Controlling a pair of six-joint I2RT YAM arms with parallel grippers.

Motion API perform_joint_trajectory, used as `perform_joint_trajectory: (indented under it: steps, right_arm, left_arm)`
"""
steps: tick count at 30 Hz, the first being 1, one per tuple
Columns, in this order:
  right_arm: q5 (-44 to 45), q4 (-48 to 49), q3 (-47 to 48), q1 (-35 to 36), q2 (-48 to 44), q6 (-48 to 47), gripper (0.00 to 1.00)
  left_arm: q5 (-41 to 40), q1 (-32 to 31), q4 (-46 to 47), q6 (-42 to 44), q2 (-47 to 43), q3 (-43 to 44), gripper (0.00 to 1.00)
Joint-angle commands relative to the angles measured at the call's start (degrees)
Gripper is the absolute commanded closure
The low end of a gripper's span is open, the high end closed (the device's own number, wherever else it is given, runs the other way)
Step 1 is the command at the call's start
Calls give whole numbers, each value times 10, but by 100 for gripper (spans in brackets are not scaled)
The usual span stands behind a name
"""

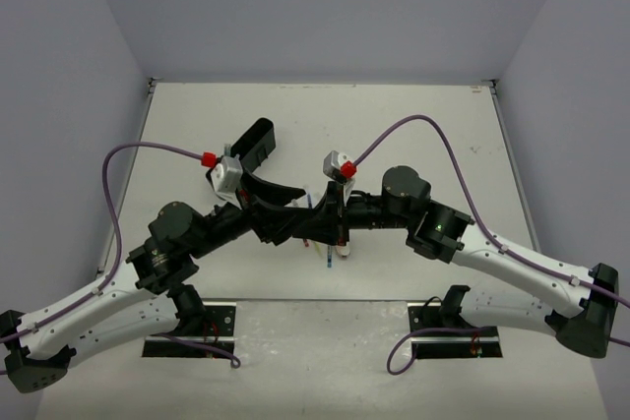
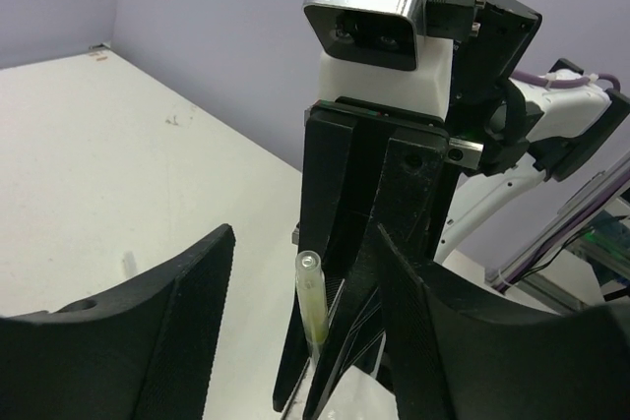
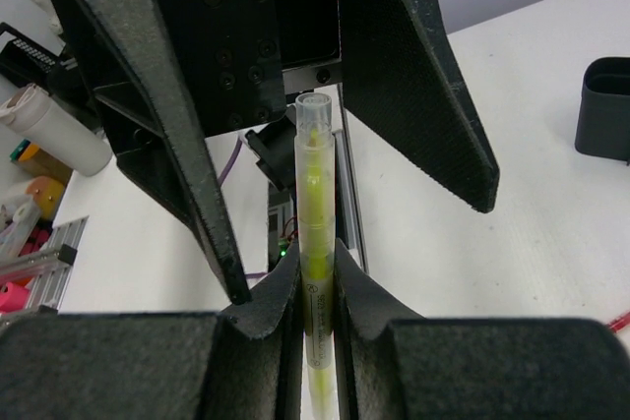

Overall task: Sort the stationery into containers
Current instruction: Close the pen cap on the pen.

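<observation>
Right gripper [image 3: 317, 287] is clamped on the barrel of a yellow-green highlighter [image 3: 315, 194], held apart from the black container [image 3: 602, 110], on the side nearer the arm bases. Left gripper [image 2: 307, 243] stands with jaws apart, flanking the highlighter's clear cap. The barrel's fine print is unreadable.

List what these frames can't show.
- Left wrist: highlighter lower end, behind the right gripper and the bottom edge.
- Right wrist: container cut by the right edge; its inside unseen.
- Top view: the grip itself, under both arms; pens there show only slivers.
</observation>
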Motion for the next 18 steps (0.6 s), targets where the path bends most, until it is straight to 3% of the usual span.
perform_joint_trajectory:
  steps: [1,14,18]
  right_arm:
    - [17,27,-8,4,-9,1,100]
    - [23,3,-4,11,-25,-7,100]
    - [25,-1,0,11,-23,-14,100]
  left_arm:
    - [0,1,5,15,-3,28,36]
    - [18,2,-20,19,4,69,41]
    - [31,2,-22,24,21,73,19]
